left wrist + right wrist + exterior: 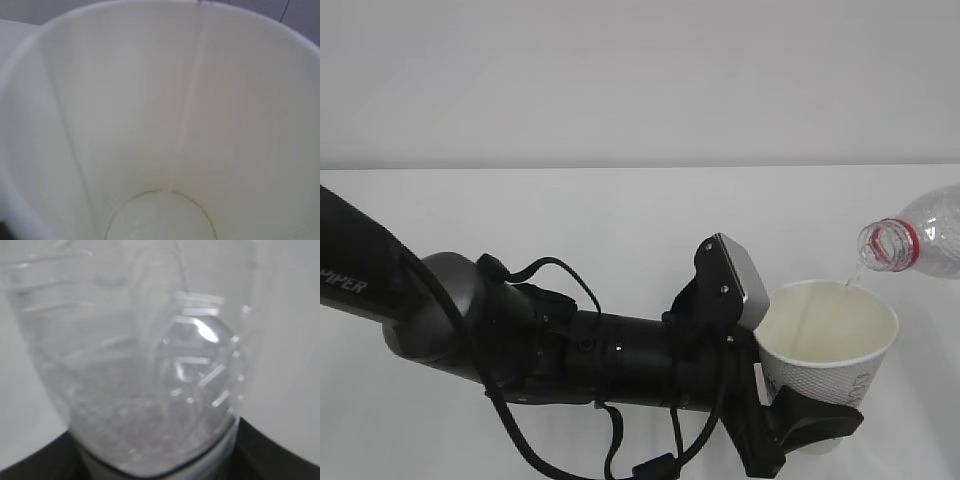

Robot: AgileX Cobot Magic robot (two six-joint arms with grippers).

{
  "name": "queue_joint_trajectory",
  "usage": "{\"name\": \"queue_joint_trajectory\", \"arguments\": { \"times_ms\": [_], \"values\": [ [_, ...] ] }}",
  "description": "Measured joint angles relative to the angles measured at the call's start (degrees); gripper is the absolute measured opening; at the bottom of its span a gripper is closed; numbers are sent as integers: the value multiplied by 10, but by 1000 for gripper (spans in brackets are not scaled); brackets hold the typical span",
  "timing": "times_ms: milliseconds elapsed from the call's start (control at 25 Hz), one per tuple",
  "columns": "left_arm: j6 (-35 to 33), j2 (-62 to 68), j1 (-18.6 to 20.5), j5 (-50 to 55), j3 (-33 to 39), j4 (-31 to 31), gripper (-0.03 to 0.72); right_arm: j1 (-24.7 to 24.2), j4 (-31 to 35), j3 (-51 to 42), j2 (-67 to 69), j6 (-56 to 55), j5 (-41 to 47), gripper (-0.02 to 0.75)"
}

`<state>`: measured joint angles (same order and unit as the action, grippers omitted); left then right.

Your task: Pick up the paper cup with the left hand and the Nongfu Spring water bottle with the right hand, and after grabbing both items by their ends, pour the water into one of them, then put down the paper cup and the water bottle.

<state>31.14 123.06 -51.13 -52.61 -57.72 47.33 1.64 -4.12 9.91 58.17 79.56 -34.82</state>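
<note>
Left gripper [810, 425] clamps paper cup [830, 345].

Cream inside of the paper cup [150, 125], close up

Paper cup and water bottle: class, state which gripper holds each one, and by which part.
The left hand grips the paper cup low on its side wall, near the base. The Nongfu Spring water bottle is tilted over the cup, pouring; its hold lies outside the exterior view.

1 paper cup [830, 345], 1 water bottle [920, 238] w/ 1 red neck ring [910, 244], 1 thin water stream [853, 272], 1 black arm [520, 335] in exterior view, 1 white table [570, 220].
</note>
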Motion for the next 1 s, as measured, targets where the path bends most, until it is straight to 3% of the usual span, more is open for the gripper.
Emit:
{"name": "queue_joint_trajectory", "arguments": {
  "times_ms": [1000],
  "values": [
    [0,0,0,0,0,1,545,0,11,0,0,10,0,401]
  ]
}}
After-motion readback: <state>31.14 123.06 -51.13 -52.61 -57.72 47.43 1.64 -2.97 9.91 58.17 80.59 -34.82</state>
